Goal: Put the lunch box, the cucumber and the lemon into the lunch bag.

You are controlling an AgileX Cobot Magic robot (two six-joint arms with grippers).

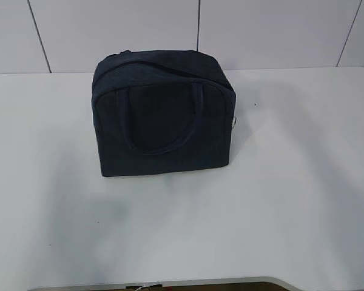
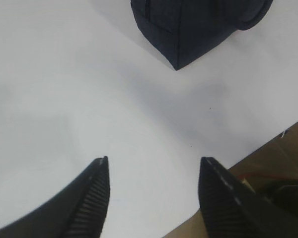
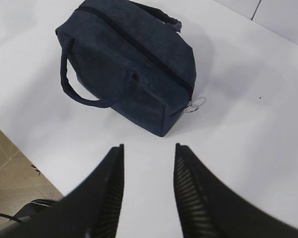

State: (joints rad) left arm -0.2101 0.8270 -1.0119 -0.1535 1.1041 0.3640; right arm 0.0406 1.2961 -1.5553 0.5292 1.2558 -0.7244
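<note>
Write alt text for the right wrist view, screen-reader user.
A boxy dark navy fabric lunch bag stands on a white table, top zipper closed, silver ring pull hanging at its near end, one loop handle drooping down its side. The black right gripper hovers in front, open and empty.

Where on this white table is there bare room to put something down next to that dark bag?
The lunch bag stands toward the back of the table, near the wall. Bare tabletop stretches between the bag and the table's front edge, and to both sides of the bag out to the table's ends. The tightest strip is behind the bag, against the wall. Nothing else shows on the tabletop.
</note>
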